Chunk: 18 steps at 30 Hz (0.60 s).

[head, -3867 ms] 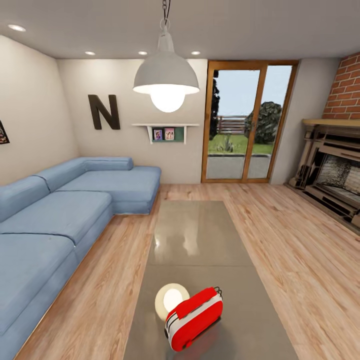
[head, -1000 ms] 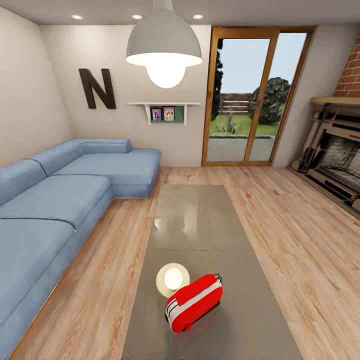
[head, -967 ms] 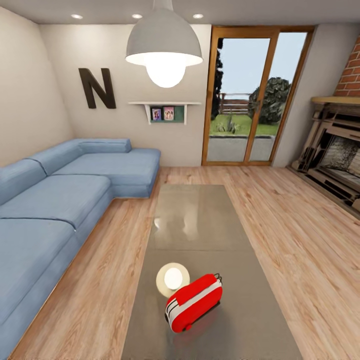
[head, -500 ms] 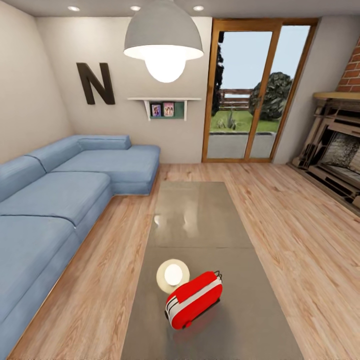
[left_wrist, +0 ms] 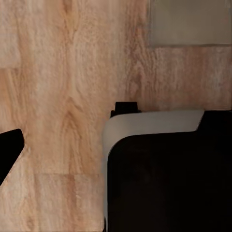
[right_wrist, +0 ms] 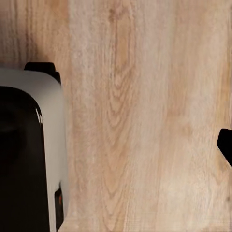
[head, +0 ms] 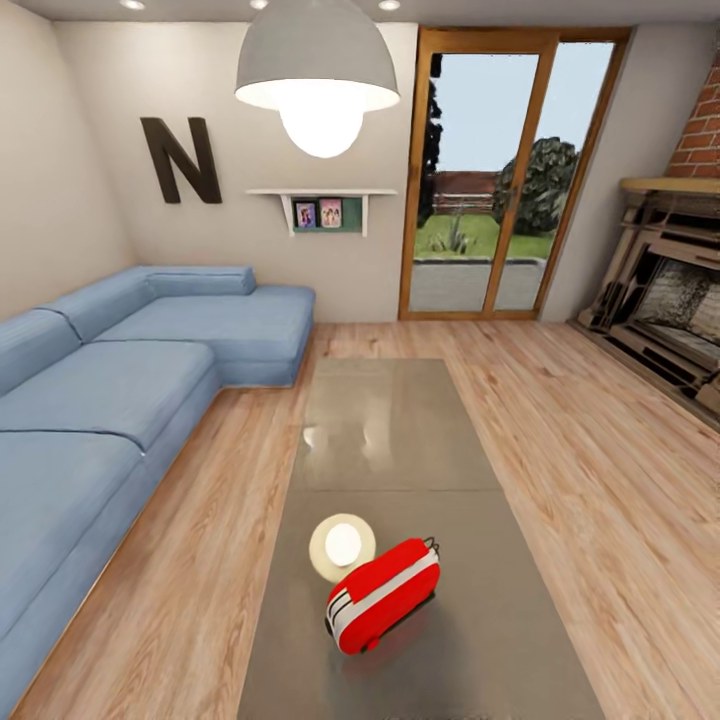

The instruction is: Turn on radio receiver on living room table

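Observation:
The red radio receiver (head: 383, 596), with its white-silver band and thin dark wire handle, lies on the near part of the long glossy grey-taupe table (head: 400, 430) in the head view. Nothing touches it. In the left wrist view a dark fingertip (left_wrist: 8, 152) pokes in from the frame's edge above the light wood floor, and a corner of the table (left_wrist: 188, 21) shows. Another dark fingertip (right_wrist: 226, 147) shows at the edge of the right wrist view. Neither view shows how the jaws stand.
A round white lamp reflection (head: 342, 546) sits on the tabletop beside the radio. The blue L-shaped sofa (head: 110, 400) runs along the left, and a fireplace (head: 670, 310) stands at the right. A pendant lamp (head: 317, 85) hangs overhead. My dark base (left_wrist: 164, 174) (right_wrist: 24, 154) shows over wood floor.
The whole head view has shifted: the room has drawn closer and the lamp sits higher in the picture, so the camera moved. The radio has not moved on the table.

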Available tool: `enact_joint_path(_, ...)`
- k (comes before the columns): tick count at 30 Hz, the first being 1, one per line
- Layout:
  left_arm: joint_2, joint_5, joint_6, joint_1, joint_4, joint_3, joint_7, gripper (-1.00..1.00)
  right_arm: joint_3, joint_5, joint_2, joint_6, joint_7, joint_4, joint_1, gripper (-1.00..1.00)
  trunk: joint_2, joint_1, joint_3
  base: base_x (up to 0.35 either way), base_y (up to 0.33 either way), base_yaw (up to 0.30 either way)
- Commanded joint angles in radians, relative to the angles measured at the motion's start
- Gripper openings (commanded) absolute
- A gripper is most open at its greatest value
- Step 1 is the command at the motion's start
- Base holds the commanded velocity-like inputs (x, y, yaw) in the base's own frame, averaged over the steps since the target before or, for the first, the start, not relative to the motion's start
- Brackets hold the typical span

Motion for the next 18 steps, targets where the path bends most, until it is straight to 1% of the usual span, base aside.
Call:
enact_joint_path(1,0.007,0.001,0.000,0.000,-0.011,0.000,0.000,1.00,0.000,0.000,-0.004,0.001,-0.001,-0.009,0.000,1.00,0.000,0.000,-0.001,0.000,0.000,-0.103)
enact_joint_path(3,0.035,0.002,0.005,0.000,-0.055,0.000,-0.001,1.00,0.000,-0.001,-0.015,0.007,-0.004,-0.037,0.000,1.00,0.000,0.000,-0.004,0.000,0.000,-0.106)
enact_joint_path(4,0.067,0.008,0.010,0.000,-0.102,0.000,-0.001,1.00,0.000,-0.001,-0.022,0.022,-0.008,-0.076,0.000,1.00,0.000,0.000,-0.005,0.000,0.000,-0.109)
enact_joint_path(5,0.077,0.012,0.011,0.000,-0.116,0.000,-0.001,1.00,-0.001,-0.001,-0.030,0.032,-0.010,-0.097,0.000,1.00,0.000,0.000,-0.007,0.000,0.000,-0.110)
enact_joint_path(7,0.085,0.016,0.012,0.000,-0.129,-0.001,-0.001,1.00,-0.001,-0.001,-0.043,0.048,-0.010,-0.120,-0.001,1.00,0.000,0.000,-0.009,0.000,0.000,-0.110)
enact_joint_path(8,0.092,0.021,0.014,0.000,-0.154,0.000,-0.002,1.00,-0.002,-0.002,-0.068,0.083,-0.010,-0.159,-0.001,1.00,0.000,0.000,-0.011,0.000,0.000,-0.110)
enact_joint_path(9,0.094,0.022,0.016,0.000,-0.164,0.000,-0.002,1.00,-0.003,-0.002,-0.076,0.096,-0.010,-0.173,-0.001,1.00,0.000,0.000,-0.012,0.000,0.000,-0.110)
enact_joint_path(10,0.098,0.024,0.034,0.000,-0.215,0.000,-0.007,1.00,-0.009,-0.003,-0.100,0.153,-0.010,-0.240,-0.001,1.00,0.000,0.000,-0.014,0.000,0.000,-0.110)
enact_joint_path(11,0.099,0.024,0.043,0.000,-0.230,0.000,-0.011,1.00,-0.010,-0.003,-0.104,0.167,-0.010,-0.259,-0.001,1.00,0.000,0.000,-0.015,0.000,0.000,-0.110)
enact_joint_path(13,0.101,0.025,0.091,0.000,-0.293,0.000,-0.034,1.00,-0.017,-0.002,-0.114,0.223,-0.011,-0.332,-0.001,1.00,0.000,0.000,-0.018,0.000,0.000,-0.110)
enact_joint_path(16,0.099,0.026,0.189,0.000,-0.402,0.000,-0.066,1.00,-0.021,0.000,-0.119,0.309,-0.012,-0.441,-0.001,1.00,0.000,0.000,-0.022,0.000,0.000,-0.110)
enact_joint_path(17,0.097,0.025,0.245,0.000,-0.469,0.001,-0.075,1.00,-0.022,0.003,-0.120,0.375,-0.013,-0.528,-0.001,1.00,0.000,0.000,-0.023,0.000,0.000,-0.110)
enact_joint_path(18,0.097,0.025,0.261,0.000,-0.485,0.002,-0.076,1.00,-0.022,0.004,-0.121,0.400,-0.013,-0.560,-0.001,1.00,0.000,0.000,-0.024,0.000,0.000,-0.110)
